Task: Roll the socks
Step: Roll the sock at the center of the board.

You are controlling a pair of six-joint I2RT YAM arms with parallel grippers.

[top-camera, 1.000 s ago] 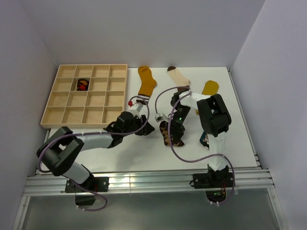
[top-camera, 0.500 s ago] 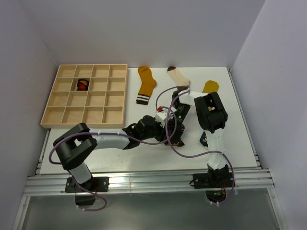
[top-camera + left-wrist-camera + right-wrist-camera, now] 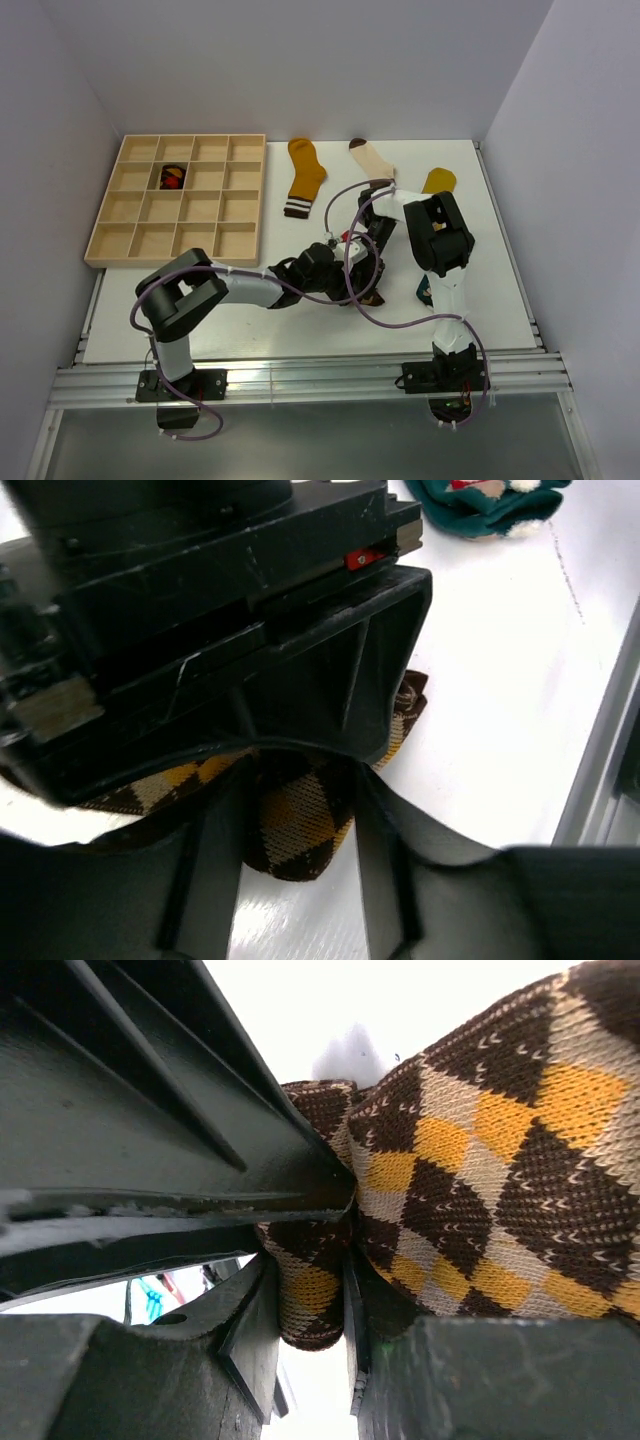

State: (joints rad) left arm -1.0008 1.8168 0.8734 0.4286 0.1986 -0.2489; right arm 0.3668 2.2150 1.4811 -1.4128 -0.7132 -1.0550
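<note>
Pinching a fold of the brown-and-orange argyle sock (image 3: 480,1160), the right gripper (image 3: 305,1290) clamps its jaws; the left gripper (image 3: 295,785) straddles the sock's end, grip impossible to tell.

The left arm (image 3: 245,288) and right arm (image 3: 440,240) alternate white link tubes with black joint housings, on black bases (image 3: 180,385). A purple cable (image 3: 350,187) loops along each. The left gripper (image 3: 298,810) is matte black plastic with ribbed fingers (image 3: 400,880).

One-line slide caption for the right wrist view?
Right gripper pinches a fold of the brown-and-yellow argyle sock between its fingers.
</note>
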